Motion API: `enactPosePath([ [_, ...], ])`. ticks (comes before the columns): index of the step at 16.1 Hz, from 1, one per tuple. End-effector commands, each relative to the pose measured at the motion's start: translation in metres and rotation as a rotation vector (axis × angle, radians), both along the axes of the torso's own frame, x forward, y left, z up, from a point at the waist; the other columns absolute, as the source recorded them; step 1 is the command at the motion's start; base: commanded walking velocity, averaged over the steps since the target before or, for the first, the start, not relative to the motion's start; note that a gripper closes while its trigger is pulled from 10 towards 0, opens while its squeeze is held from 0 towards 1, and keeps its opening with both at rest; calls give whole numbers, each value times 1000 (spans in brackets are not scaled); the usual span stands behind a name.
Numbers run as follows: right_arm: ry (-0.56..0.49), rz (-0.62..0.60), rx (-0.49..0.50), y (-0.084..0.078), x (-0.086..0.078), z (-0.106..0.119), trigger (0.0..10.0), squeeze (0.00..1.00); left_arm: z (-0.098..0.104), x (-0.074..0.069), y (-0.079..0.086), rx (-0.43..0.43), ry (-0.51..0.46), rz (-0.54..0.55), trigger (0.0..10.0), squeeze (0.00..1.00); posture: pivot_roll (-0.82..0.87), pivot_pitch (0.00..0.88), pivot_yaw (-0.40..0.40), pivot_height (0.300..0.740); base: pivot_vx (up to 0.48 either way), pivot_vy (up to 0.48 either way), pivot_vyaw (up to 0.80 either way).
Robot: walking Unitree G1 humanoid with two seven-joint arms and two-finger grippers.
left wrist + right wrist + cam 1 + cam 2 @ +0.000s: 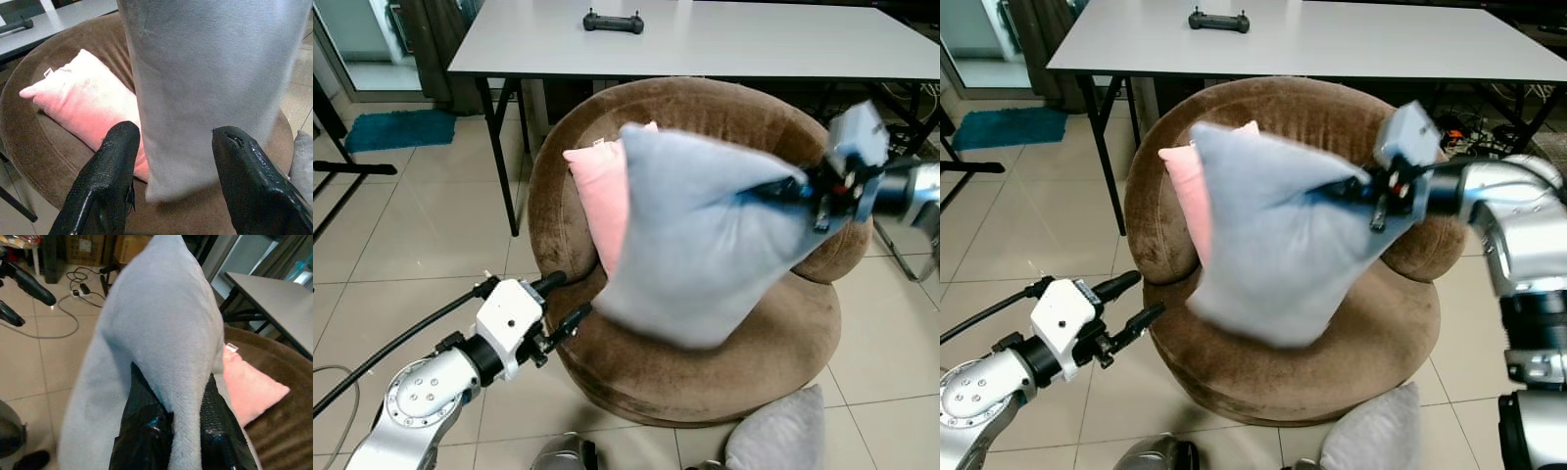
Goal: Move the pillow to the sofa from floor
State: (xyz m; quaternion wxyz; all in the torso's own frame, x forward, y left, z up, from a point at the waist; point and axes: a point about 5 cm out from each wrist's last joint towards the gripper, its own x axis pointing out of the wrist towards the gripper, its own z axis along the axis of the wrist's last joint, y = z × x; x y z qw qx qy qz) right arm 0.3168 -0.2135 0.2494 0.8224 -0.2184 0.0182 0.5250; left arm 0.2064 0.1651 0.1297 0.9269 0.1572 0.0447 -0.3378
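A grey pillow hangs in the air over the round brown sofa, blurred. My right gripper is shut on its upper right corner; in the right wrist view the fabric bunches between the two black fingers. A pink pillow leans against the sofa's backrest, behind the grey one. My left gripper is open at the sofa's front left edge, just left of the grey pillow's lower corner. In the left wrist view the grey pillow hangs beyond its fingers.
Another grey pillow lies on the tiled floor in front of the sofa, to the right. A white table with a black controller stands behind the sofa. A teal mat lies at the far left. Cables run over the floor.
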Motion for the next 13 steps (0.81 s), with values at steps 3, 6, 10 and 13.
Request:
enactPosePath([
  [3,-21,-1,-27,9,-12,6,10000,0,1,-1,-1,1,-3,-15,10000,329,98,0,3,740,0,0,0],
  [6,-31,-81,-105,5,-7,-9,10000,0,4,-3,-1,1,-5,-19,10000,329,103,0,4,740,0,0,0],
  [10,-49,-233,-171,-5,13,-21,10000,0,6,-6,-2,3,2,-32,10000,329,106,9,9,740,0,0,0],
  [13,-44,-368,-190,-5,42,-45,10000,0,6,-9,-2,9,13,-43,10000,329,118,25,11,740,0,0,0],
])
